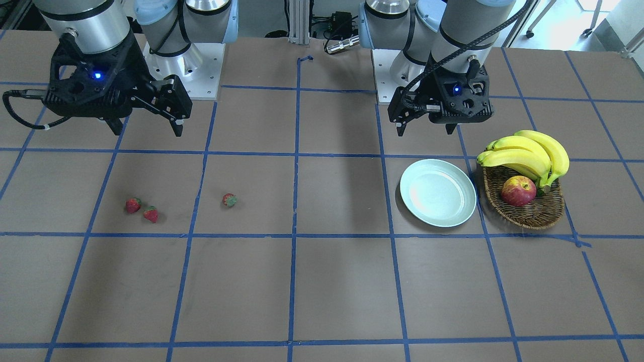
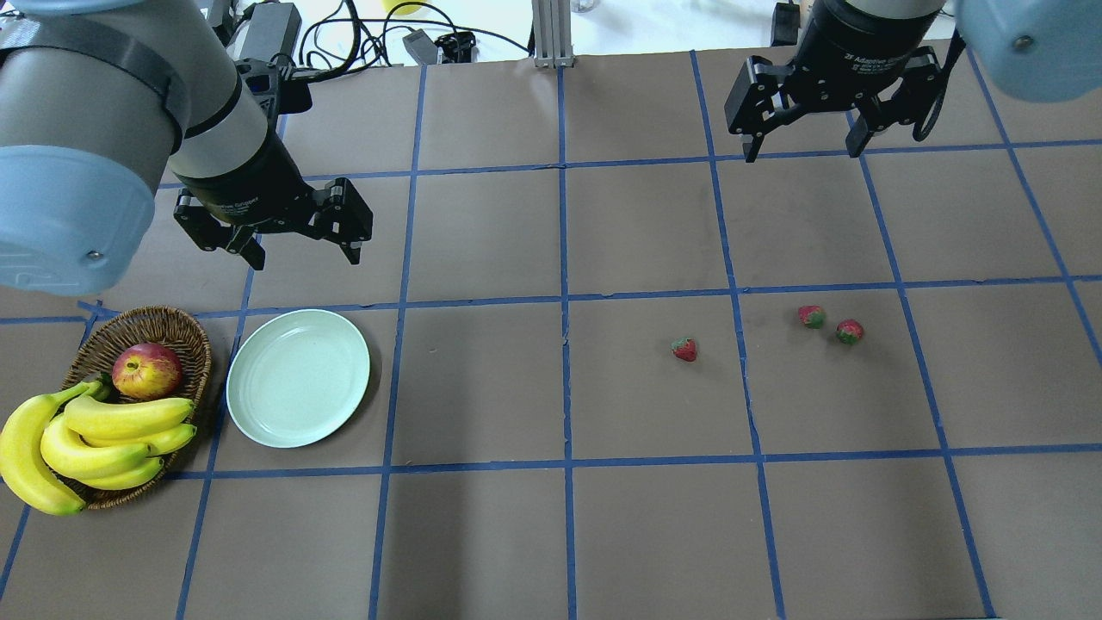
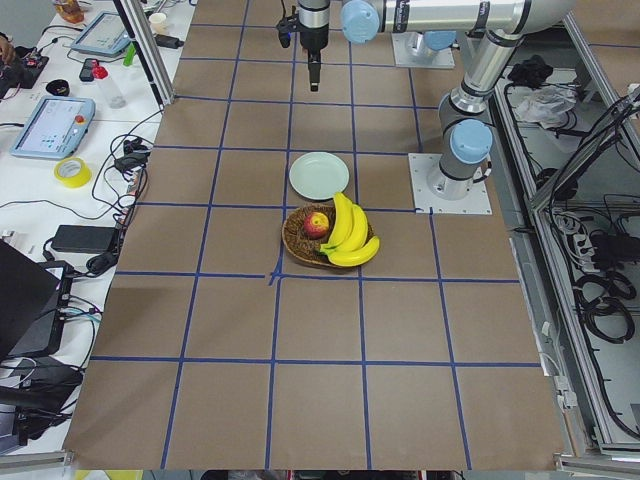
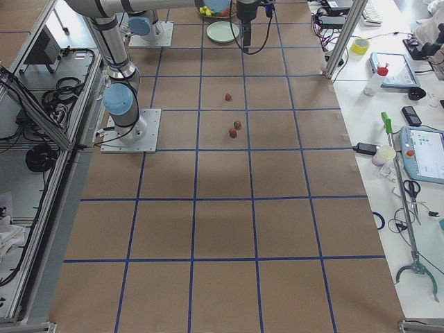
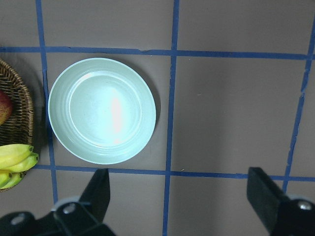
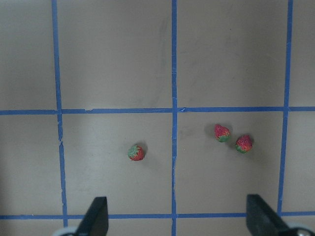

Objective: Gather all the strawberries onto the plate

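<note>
Three small red strawberries lie on the brown table: one alone (image 2: 684, 349) (image 1: 229, 200) (image 6: 136, 153), and two close together (image 2: 811, 316) (image 2: 849, 331) (image 1: 133, 205) (image 1: 151, 214) (image 6: 221, 132) (image 6: 243, 143). The pale mint plate (image 2: 298, 378) (image 1: 437, 192) (image 5: 102, 110) sits empty beside the basket. My right gripper (image 2: 802, 146) (image 1: 146, 128) (image 6: 177, 221) hangs open, high above the table, behind the strawberries. My left gripper (image 2: 301, 254) (image 1: 425, 131) (image 5: 179, 196) hangs open just behind the plate, holding nothing.
A brown wicker basket (image 2: 185, 331) (image 1: 528, 213) holds an apple (image 2: 146, 370) (image 1: 518, 191) and a bunch of bananas (image 2: 86, 439) (image 1: 528, 153), right next to the plate. Blue tape lines grid the table. Cables and equipment line the side benches.
</note>
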Available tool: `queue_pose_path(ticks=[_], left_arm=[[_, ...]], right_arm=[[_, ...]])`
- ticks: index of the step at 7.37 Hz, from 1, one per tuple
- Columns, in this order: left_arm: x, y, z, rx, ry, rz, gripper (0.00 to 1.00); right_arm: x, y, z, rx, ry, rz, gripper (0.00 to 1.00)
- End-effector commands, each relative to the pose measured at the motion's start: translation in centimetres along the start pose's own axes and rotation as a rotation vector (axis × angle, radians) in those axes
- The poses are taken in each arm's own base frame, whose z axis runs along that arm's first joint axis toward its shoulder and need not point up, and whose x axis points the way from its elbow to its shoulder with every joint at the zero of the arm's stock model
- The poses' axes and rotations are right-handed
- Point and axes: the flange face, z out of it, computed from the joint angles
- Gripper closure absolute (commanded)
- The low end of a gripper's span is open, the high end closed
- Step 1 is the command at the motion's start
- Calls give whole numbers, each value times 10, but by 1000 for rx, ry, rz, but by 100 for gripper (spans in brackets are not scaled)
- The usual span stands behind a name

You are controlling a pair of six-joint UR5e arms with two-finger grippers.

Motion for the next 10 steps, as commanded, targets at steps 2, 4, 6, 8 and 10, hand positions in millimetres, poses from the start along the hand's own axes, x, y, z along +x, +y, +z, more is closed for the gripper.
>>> queue_pose_path(ticks=[2, 4, 6, 8, 10], left_arm=[[-2, -1, 3, -5, 5, -11, 0], [-1, 0, 2, -4, 3, -14, 0], [-1, -1, 3, -5, 5, -14, 0], [-1, -1, 3, -5, 3, -14, 0], [-1, -1, 3, -7, 3, -10, 0]], right_arm=[[0, -4, 2, 5, 1, 3, 0], [-3, -20, 20, 4, -1, 3, 0], [-4, -19, 16, 20, -3, -7, 0], [-4, -18, 15, 26, -2, -12, 0], [-4, -21, 14, 45, 1, -12, 0]])
